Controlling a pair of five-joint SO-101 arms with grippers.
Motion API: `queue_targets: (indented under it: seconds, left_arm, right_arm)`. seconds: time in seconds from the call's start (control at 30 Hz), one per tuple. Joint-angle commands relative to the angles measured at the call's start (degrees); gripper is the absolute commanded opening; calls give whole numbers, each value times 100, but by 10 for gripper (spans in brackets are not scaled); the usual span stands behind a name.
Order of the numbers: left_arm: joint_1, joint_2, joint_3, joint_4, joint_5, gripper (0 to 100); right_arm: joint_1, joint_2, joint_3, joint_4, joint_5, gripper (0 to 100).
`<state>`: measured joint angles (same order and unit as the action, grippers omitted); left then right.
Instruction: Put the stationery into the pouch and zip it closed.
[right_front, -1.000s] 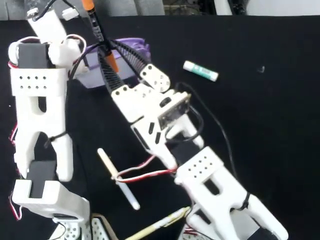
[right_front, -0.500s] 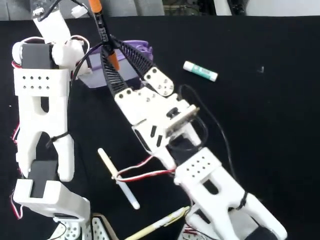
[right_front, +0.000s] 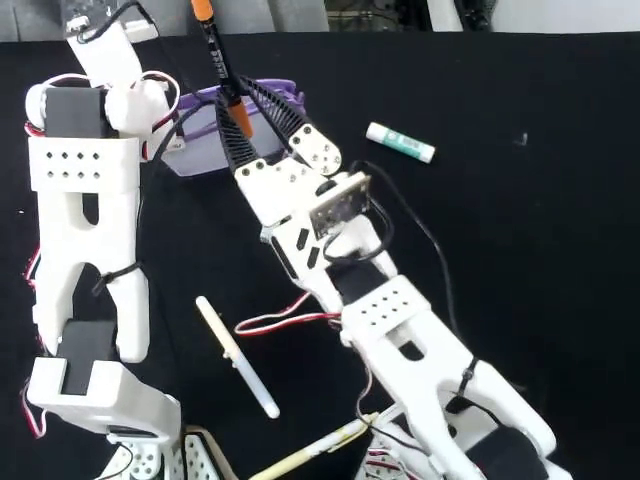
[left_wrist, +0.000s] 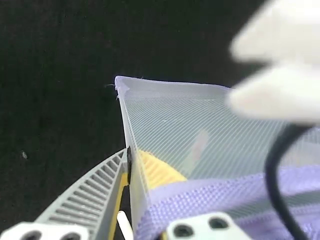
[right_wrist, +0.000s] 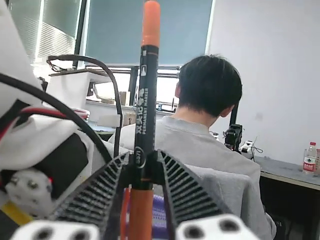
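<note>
While upright, marker (right_front: 218, 60) over pouch (right_front: 192, 152)

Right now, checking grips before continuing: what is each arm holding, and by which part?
Right jaws: marker, at its middle. Left jaws: pouch, by its open rim.

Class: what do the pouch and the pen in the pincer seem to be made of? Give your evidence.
Pouch: likely translucent plastic mesh, going by its fine grid lines, with purple woven fabric trim. Pen: probably smooth plastic; uniform black barrel, orange ends.

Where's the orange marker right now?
In the high view, the orange marker is clamped in the right gripper, over the purple pouch, far left on the table.
</note>
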<state>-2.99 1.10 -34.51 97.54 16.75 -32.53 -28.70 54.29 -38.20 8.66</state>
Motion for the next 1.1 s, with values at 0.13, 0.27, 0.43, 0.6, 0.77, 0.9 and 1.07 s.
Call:
queue_targets:
  seconds: [0.13,0.27,0.43,0.6,0.77,0.9,1.07]
  left_arm:
    - [84,-132,-251,-9,-53,30]
    - [84,-132,-251,-9,-53,30]
    - [92,-132,-251,105,-53,30]
    - [92,-141,-251,114,-53,30]
    - [180,-141,-259,114,-53,30]
    - [233,-141,-286,114,-26,30]
    - [189,-141,-312,97,-18,30]
  right_arm:
    - [70,-48,-295,-791,-35,11]
    - [70,-48,-444,-800,-35,11]
    - [79,-13,-497,-800,-35,11]
    - [185,497,-629,-853,-35,11]
    - [308,1156,-840,-1486,-35,11]
    - [316,1446,-664,-1600,-35,11]
    - [316,1235,-119,-1969,-35,11]
